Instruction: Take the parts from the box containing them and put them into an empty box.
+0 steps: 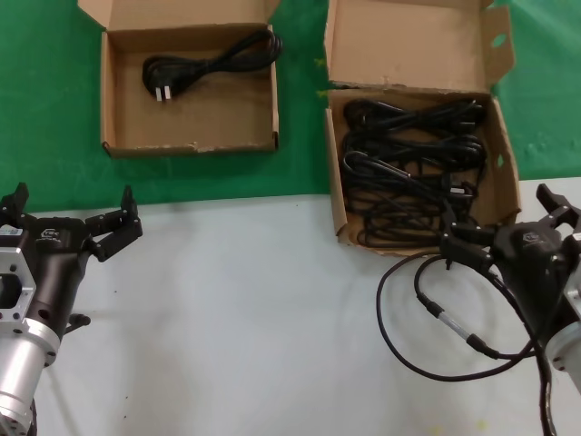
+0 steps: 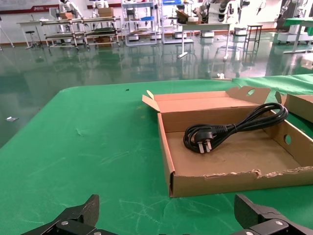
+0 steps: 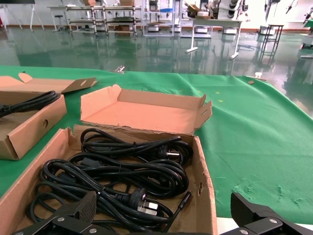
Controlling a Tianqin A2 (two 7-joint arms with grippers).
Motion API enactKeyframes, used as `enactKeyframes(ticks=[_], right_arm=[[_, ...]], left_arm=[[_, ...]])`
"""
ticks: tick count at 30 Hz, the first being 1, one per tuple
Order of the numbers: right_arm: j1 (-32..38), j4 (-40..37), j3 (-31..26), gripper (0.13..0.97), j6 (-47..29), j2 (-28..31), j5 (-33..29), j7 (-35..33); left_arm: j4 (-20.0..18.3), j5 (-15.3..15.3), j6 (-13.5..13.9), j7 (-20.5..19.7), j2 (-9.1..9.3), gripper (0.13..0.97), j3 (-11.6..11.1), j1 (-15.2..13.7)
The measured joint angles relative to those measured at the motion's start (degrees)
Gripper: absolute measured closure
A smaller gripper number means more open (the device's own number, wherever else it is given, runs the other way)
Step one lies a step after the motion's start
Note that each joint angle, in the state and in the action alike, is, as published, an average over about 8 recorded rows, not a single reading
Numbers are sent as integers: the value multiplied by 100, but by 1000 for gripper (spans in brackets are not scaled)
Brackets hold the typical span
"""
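Observation:
The deep cardboard box [image 1: 505, 154] with the tall holed flap [image 1: 408, 45] stands at the right and holds several looped black power cords [image 1: 413, 163]. My right gripper [image 1: 497, 215] hovers open at its near right corner. In the right wrist view the gripper [image 3: 163, 203] is empty above the cords [image 3: 127, 166], a plug just ahead of it. The low-walled box [image 1: 107, 100] at the left holds one cord [image 1: 213, 62]. My left gripper [image 1: 71, 204] waits open at the near left, facing that box [image 2: 234, 181] and its cord [image 2: 230, 128].
The left box sits on green cloth [image 1: 45, 109], the right one partly on it; the near half is white table [image 1: 254, 300]. A thin black cable with a silver connector [image 1: 454, 322] loops on the table beside my right arm.

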Motion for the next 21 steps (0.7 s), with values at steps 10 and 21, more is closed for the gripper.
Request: enactKeyframes(ticks=[10,21], right_arm=[[0,0,0,129,0,0,0,0],[0,0,0,129,0,0,0,0]], left_arm=[[0,0,0,0,0,132,0,0],[0,0,0,0,0,132,0,0]])
